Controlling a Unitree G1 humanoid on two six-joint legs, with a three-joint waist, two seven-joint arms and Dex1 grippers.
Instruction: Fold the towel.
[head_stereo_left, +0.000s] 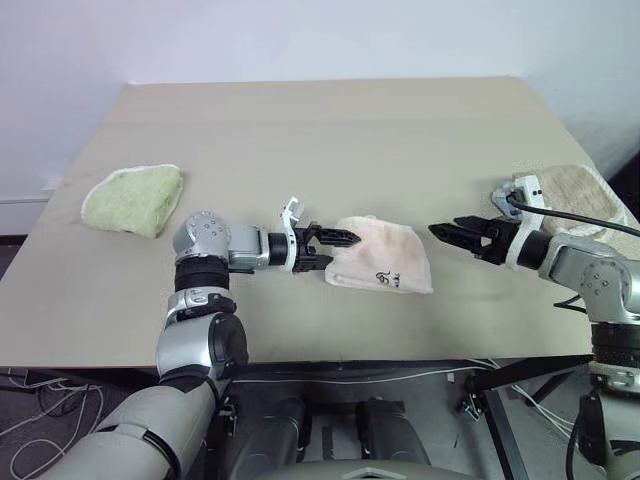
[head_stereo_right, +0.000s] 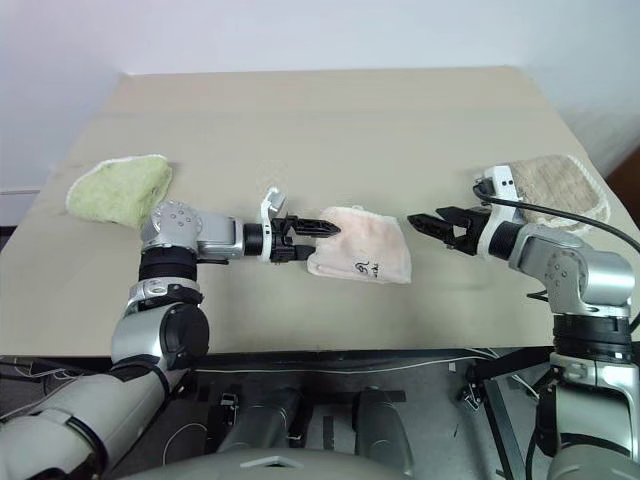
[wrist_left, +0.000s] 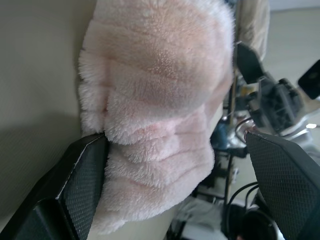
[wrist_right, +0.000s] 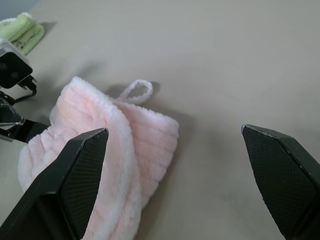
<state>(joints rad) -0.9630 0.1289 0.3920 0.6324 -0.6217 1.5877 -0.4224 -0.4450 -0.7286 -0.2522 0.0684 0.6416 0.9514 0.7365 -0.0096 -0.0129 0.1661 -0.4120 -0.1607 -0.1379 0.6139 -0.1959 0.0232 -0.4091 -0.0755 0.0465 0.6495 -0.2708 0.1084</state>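
**Three towels on the table, both grippers spread beside the pink one**

Beige tabletop (head_stereo_left: 330, 140) is seen against a pale wall, and three towels are counted on it. One light green towel (head_stereo_left: 133, 199) is bunched near the table's left edge. One beige-tan towel (head_stereo_left: 585, 195) is laid at the right edge. One pale pink-white terry towel (head_stereo_left: 385, 255) is found near the front middle of the table, folded into a compact wedge, with a dark printed mark (head_stereo_left: 384, 279) on its near face. In the right wrist view a single small white loop (wrist_right: 135, 91) is seen protruding from the towel's edge and lying flat on the table.

Two grippers are counted, one on each side of the pink towel. The left gripper (head_stereo_left: 335, 248) is pointed to the right at the towel's left end; its two black fingers are spread apart. In the left wrist view one finger (wrist_left: 75, 185) is seen against the pile of the towel while the other finger (wrist_left: 287, 185) is held off the cloth; whether the towel is pinched cannot be told, though nothing is closed on it. The right gripper (head_stereo_left: 458, 236) is pointed left toward the towel's right end and is kept apart from it, with bare table between; its fingers are likewise spread wide, and nothing is held between them.
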